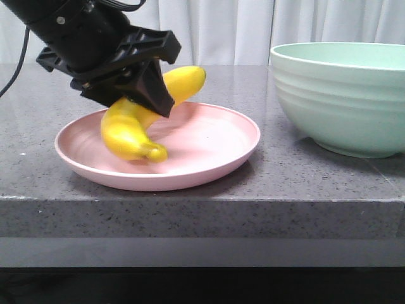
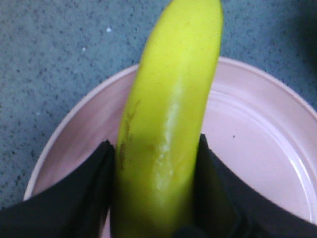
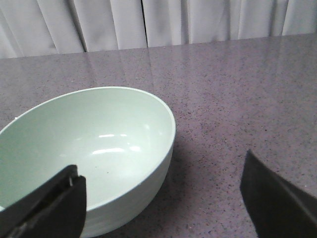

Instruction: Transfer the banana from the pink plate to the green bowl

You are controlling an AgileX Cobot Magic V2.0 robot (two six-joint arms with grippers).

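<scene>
Gripping the banana (image 1: 130,130) mid-length, the left pincer (image 1: 147,95) straddles it.

Even, fairly bright light falls from above. The pink plate (image 1: 215,136) and green bowl (image 1: 345,95) cast soft, short shadows onto the desk (image 1: 190,202) beneath their rims. A long glare streak runs down the banana (image 2: 168,129) in the left wrist view, which is soft and out of focus. The bowl's inside shows small white highlights. The banana's lower end looks slightly smeared in the front view.
</scene>
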